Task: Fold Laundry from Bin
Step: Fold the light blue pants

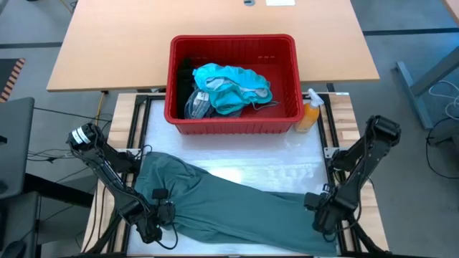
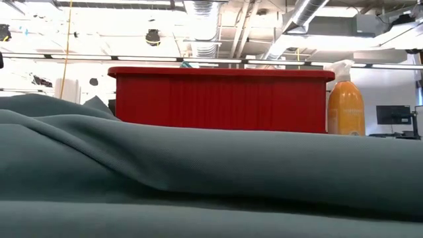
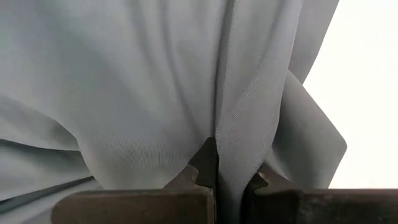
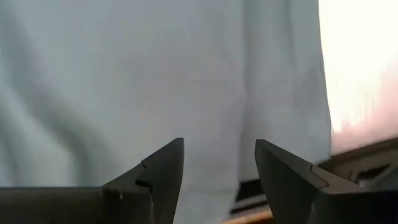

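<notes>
Lying spread across the near worktop (image 1: 237, 168), grey-green garment (image 1: 229, 204), long axis running side to side from left arm to right arm. Left gripper (image 1: 154, 215) at the garment's near left corner, jaws pressed together and pinching a vertical fold of the cloth, as seen in the left wrist view (image 3: 217, 168). Right gripper (image 1: 324, 213) at the garment's near right end, jaws spread with nothing between them; right wrist view shows the cloth (image 4: 155, 81) lying just ahead of the fingertips (image 4: 171, 158), its edge running beside a bright strip of bare worktop (image 4: 360, 68).

Judged from this layout: right end of the garment free and nearest the right arm, so any next grasp on that side falls to the right gripper, reaching forward onto the cloth edge directly ahead of it.

Standing farther back on the worktop, red bin (image 1: 233, 118), holding teal laundry (image 1: 233, 86) and a dark item at its left side; orange spray bottle (image 1: 310, 115) just beside the bin's right front corner.

Hidden or unclear: low view filled by garment folds (image 2: 198, 178), neither gripper visible there; bin contents seen only from above; garment type (shirt or trousers) not determinable.
</notes>
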Available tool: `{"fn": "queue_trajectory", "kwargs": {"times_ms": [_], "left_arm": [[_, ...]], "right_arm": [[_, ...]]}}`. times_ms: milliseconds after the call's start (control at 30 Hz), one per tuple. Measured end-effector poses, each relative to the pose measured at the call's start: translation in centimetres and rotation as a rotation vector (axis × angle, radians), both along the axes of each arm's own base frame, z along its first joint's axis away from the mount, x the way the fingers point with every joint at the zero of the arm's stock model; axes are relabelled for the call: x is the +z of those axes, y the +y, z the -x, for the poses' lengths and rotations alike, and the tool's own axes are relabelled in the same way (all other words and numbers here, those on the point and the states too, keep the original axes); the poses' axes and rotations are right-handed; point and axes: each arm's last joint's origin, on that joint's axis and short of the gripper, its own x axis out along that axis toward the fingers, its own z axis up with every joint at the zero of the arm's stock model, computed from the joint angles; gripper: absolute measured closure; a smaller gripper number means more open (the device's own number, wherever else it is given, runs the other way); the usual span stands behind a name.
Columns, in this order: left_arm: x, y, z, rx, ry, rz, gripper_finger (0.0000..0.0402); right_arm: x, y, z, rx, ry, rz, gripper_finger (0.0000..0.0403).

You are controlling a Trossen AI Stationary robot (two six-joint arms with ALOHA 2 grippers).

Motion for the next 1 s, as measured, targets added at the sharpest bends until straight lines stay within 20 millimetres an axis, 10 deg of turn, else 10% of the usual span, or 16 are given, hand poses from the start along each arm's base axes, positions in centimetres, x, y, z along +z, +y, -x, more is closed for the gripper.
{"fn": "queue_trajectory", "kwargs": {"times_ms": [367,633,1000], "left_arm": [[0.0,0.0,0.0,0.019,-0.012,-0.005,0.0401],[0.0,0.0,0.0,0.030,-0.013,-0.003,0.0401],[0.0,0.0,0.0,0.023,-0.016,-0.006,0.0401]], "right_arm": [[-2.3,-0.7,0.4,0.024,0.060,-0.051,0.0197],[-2.2,0.0,0.3,0.062,0.065,-0.145,0.0380],[1.3,-1.4,0.1,0.006,0.204,0.072,0.0386]]}}
